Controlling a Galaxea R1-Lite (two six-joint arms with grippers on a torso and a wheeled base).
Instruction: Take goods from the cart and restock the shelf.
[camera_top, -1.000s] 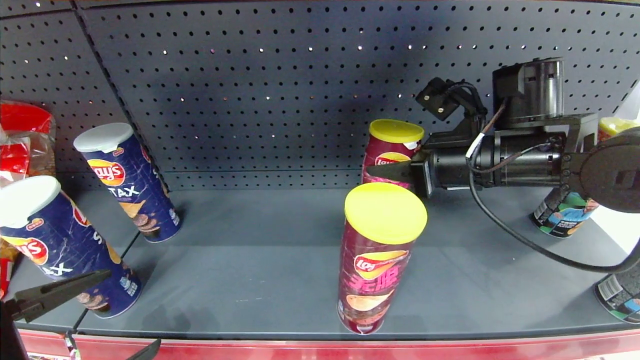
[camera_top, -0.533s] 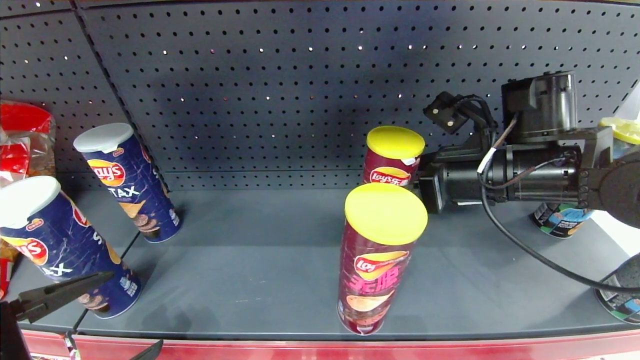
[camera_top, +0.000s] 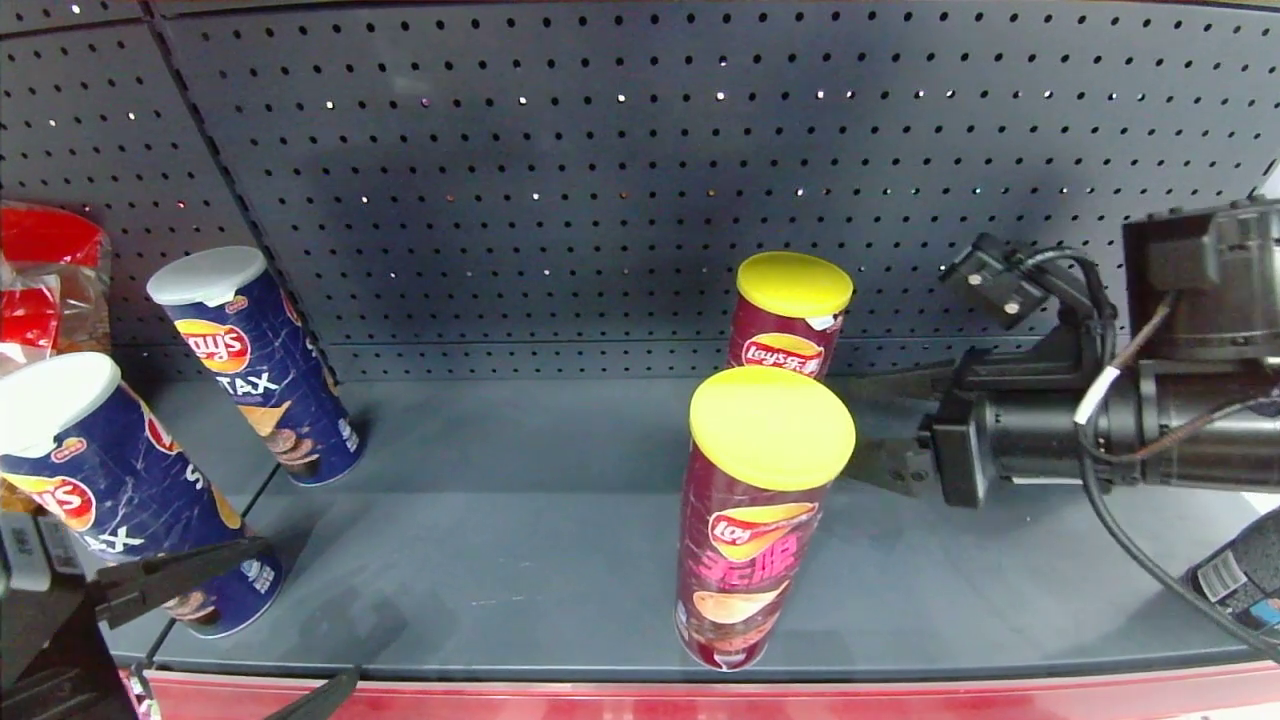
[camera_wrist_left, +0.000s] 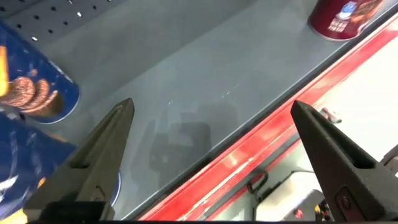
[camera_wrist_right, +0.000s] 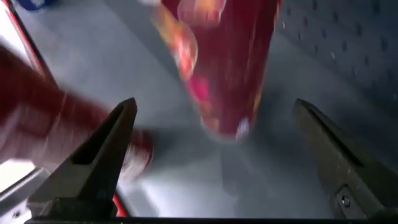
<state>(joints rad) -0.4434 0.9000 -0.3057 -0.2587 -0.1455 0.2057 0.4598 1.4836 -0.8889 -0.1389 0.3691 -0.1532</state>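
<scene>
Rear maroon cardboard chip can w/ yellow lid (camera_top: 790, 335) stands upright on grey metal shelf (camera_top: 520, 520), centre-right, behind matching front can (camera_top: 755, 540). Right tool (camera_top: 858, 428) spread wide, empty, just beside both. Likely best: retreat straight, no sideways sweep. Left tool (camera_top: 300, 615) wide, lower left.

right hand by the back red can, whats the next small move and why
Probably draw the right hand straight back out of the shelf: it is open and not gripping the back red can, which stands upright behind the front red can, so that placement looks done.
</scene>
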